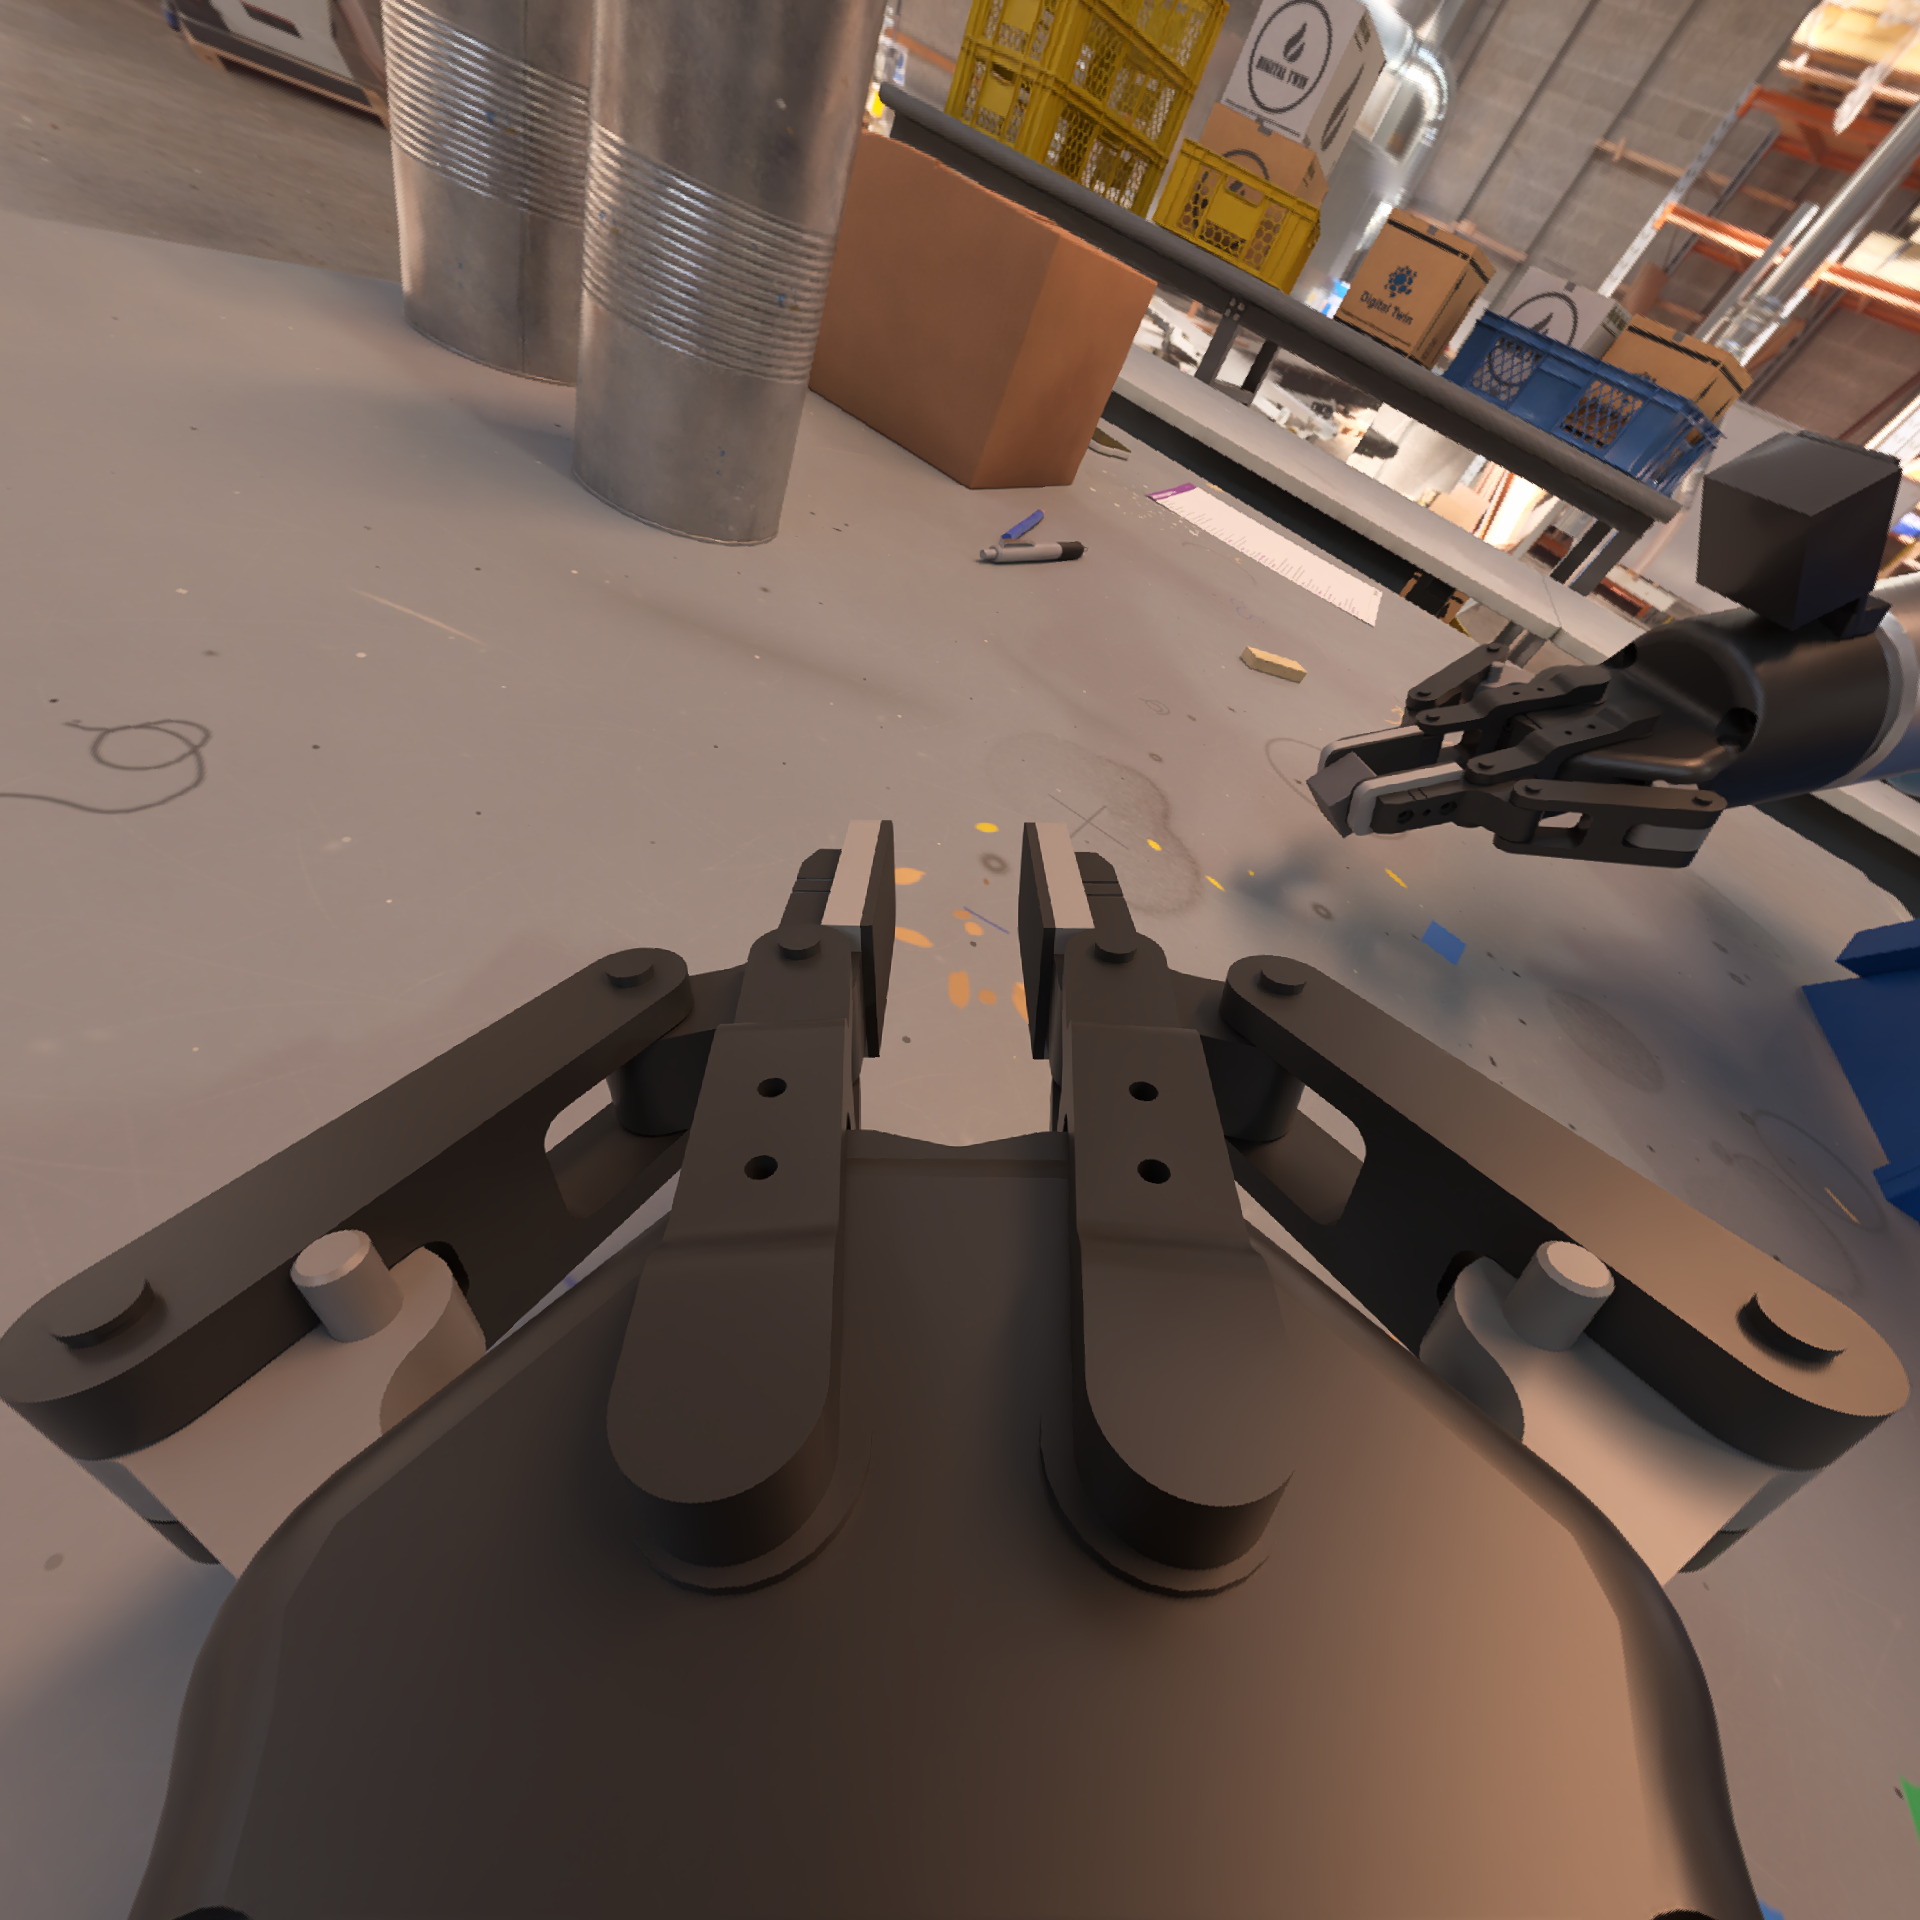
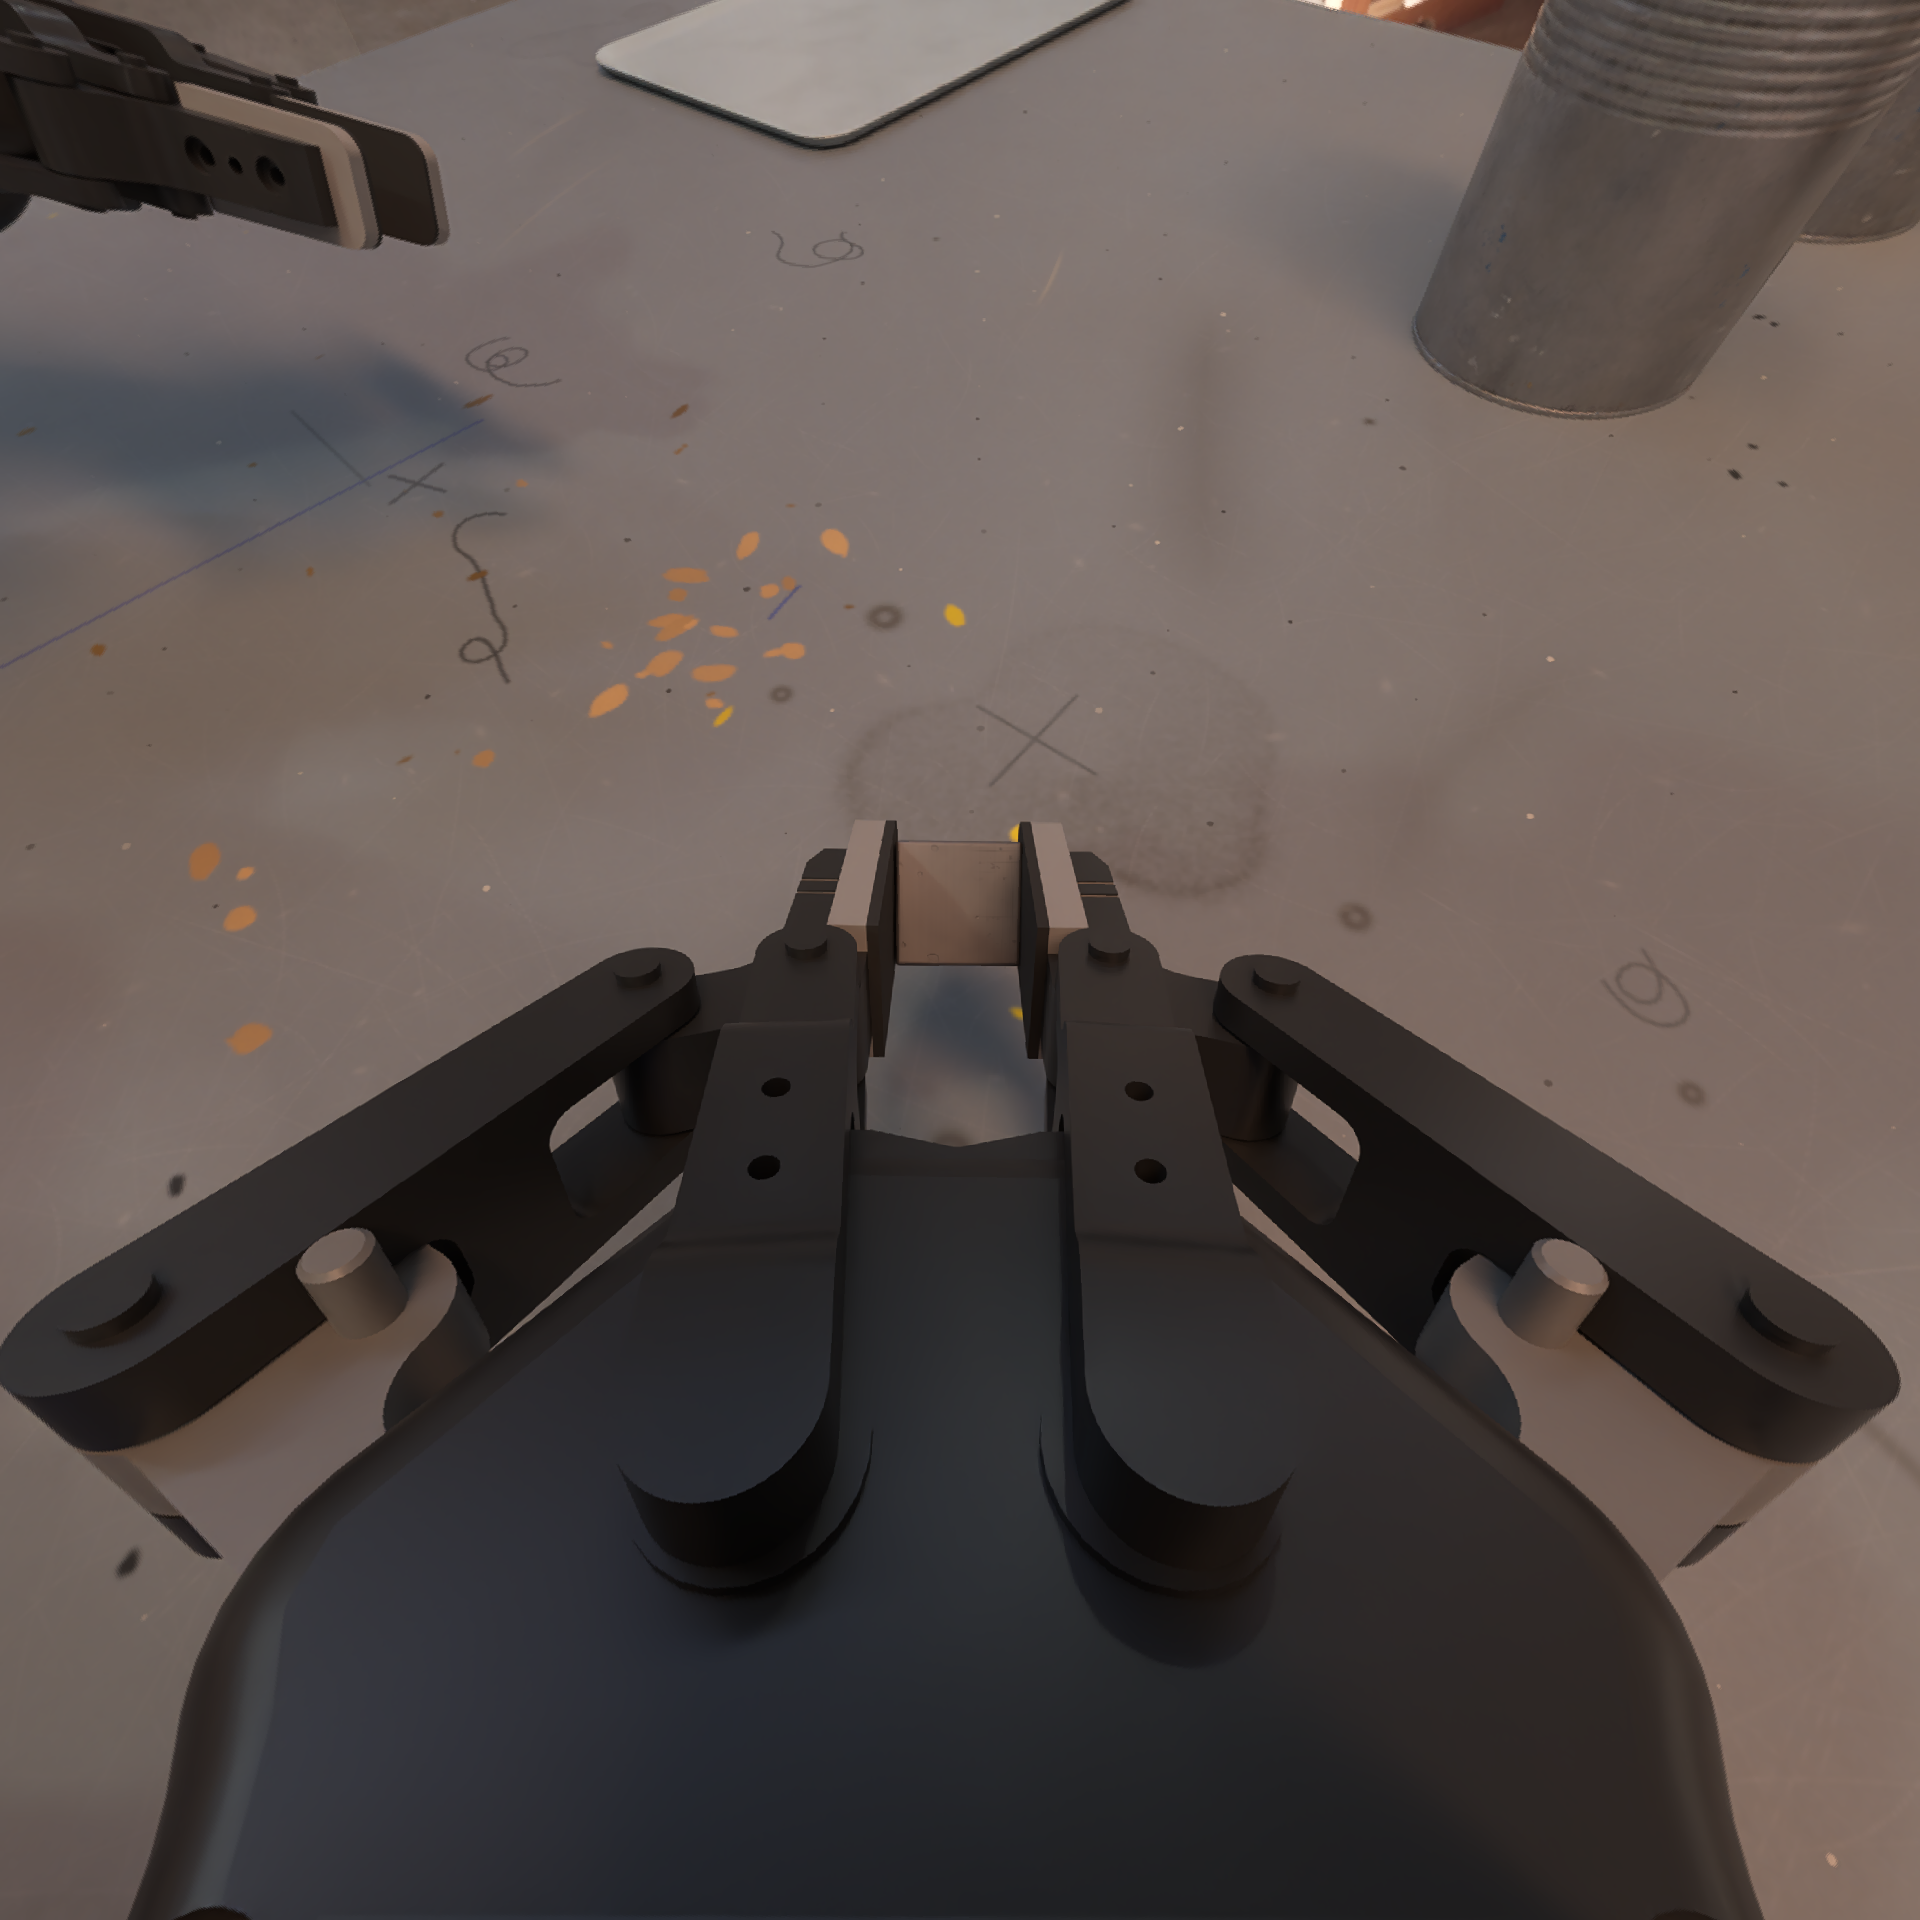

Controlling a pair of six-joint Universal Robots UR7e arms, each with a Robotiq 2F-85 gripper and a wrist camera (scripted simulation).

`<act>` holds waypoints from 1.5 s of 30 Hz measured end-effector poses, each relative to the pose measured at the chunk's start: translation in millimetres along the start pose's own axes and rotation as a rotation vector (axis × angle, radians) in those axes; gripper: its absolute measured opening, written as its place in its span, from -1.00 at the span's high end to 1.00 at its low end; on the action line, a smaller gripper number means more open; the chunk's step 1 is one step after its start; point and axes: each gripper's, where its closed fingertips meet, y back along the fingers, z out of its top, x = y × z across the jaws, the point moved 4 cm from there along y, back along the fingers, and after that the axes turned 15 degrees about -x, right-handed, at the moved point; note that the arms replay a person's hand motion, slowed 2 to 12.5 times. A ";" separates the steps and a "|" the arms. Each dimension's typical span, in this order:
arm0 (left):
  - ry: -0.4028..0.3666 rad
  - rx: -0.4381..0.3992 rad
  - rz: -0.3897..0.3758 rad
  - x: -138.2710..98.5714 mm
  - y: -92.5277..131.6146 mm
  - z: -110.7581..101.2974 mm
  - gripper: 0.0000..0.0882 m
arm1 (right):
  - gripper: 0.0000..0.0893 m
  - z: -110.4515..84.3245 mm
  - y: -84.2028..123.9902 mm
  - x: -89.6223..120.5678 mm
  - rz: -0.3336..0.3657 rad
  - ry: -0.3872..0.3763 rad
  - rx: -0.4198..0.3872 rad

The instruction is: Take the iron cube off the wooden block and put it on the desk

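Observation:
My right gripper [image 2: 956, 847] is shut on the iron cube [image 2: 956, 904], a small pale grey metal cube held between the pads, above the grey desk [image 2: 1351, 727]. In the left wrist view the right gripper [image 1: 1340, 805] hangs at the right, a little above the desk, with the cube [image 1: 1330, 792] at its tips. My left gripper [image 1: 956, 862] is empty, its pads apart, over orange paint spots. Its tip also shows in the right wrist view [image 2: 405, 197] at the top left. A large brown block [image 1: 977, 312] stands at the far side of the desk.
Two metal cylinders [image 1: 686, 312] stand at the far left, also seen in the right wrist view [image 2: 1621, 208]. Two markers [image 1: 1029, 545], a ruler strip [image 1: 1278, 561] and a small tan chip [image 1: 1273, 663] lie beyond. Blue objects [image 1: 1870, 1039] sit at the right edge. A flat metal plate [image 2: 852, 62] lies far off.

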 end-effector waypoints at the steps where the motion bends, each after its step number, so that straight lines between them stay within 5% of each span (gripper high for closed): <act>1: -0.004 0.002 -0.005 -0.9 -0.3 -0.2 0.50 | 0.54 0.1 0.4 0.4 0.002 0.000 0.000; 43: -0.004 0.241 -0.312 -57.9 -65.1 -38.3 0.49 | 0.55 -35.4 -4.6 4.8 0.076 -0.005 0.260; 44: -0.006 0.244 -0.312 -58.3 -65.4 -38.8 0.49 | 0.46 -35.5 -4.5 4.8 0.077 -0.006 0.259; 45: -0.008 0.247 -0.312 -58.5 -65.7 -39.2 0.49 | 0.13 -35.7 -4.2 4.9 0.079 -0.008 0.259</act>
